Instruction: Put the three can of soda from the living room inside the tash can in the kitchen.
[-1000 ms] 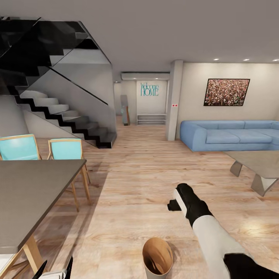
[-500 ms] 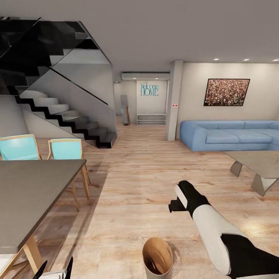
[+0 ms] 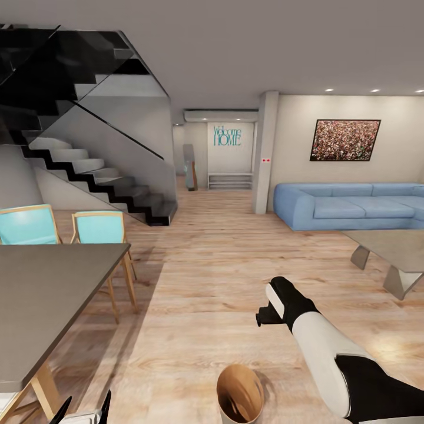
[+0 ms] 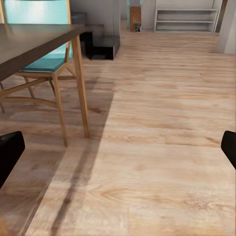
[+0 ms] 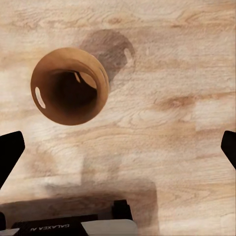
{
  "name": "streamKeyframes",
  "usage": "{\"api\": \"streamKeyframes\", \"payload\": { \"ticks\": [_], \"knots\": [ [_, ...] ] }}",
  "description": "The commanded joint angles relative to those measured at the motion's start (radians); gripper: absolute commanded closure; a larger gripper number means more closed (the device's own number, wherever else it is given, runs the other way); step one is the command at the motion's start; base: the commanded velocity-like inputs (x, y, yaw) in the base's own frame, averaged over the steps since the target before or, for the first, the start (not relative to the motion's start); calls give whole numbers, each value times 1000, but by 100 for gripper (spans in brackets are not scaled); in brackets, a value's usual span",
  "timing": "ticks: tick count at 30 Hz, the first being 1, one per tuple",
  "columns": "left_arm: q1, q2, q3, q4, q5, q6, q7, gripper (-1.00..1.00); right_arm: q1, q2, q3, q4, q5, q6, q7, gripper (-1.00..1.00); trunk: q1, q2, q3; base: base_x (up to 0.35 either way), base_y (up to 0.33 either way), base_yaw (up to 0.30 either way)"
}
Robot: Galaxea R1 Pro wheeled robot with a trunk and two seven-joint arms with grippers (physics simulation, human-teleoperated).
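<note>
R gripper (image 5: 118,147) open above trash can (image 5: 69,92)

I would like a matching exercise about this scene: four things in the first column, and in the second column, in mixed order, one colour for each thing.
Things:
1. sofa
2. chair seats
3. inside of the trash can
4. staircase steps

Colours:
a. coppery brown
b. black
c. light blue
d. turquoise

Pairs: 1-c, 2-d, 3-a, 4-b
</note>
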Motion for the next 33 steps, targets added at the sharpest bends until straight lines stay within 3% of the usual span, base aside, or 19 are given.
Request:
{"api": "streamKeyframes", "payload": {
  "ticks": [1, 9, 33],
  "knots": [
    [0, 0, 0, 0, 0, 0, 0, -100, 0, 0, 0, 5, 0, 0, 0, -100, 0, 0, 0, 267, 43, 0],
    [0, 0, 0, 0, 1, 0, 1, -100, 0, 1, 1, 11, 2, -10, 0, -100, 0, 0, 0, 208, 24, 0],
    [0, 0, 0, -1, 2, 0, 1, -100, 0, 2, 4, 12, 6, -13, 0, -100, 0, 0, 0, 56, 2, 0]
  ]
}}
